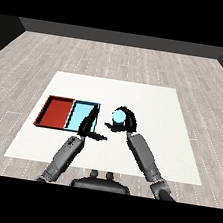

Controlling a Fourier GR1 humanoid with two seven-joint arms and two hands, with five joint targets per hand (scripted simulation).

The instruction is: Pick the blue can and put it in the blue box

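The blue can stands upright in my right hand, whose fingers and thumb curl round it, just right of the light blue tray. That tray lies beside the red tray on the white table's left half. My left hand hovers at the blue tray's near right corner with its fingers straight and relaxed, holding nothing. Whether the can rests on the table or is lifted off it cannot be told.
The white table spreads wide to the right and behind the trays. Both trays show nothing inside. My two forearms come in from the lower corners and lie well apart, one on each side of the table's front middle.
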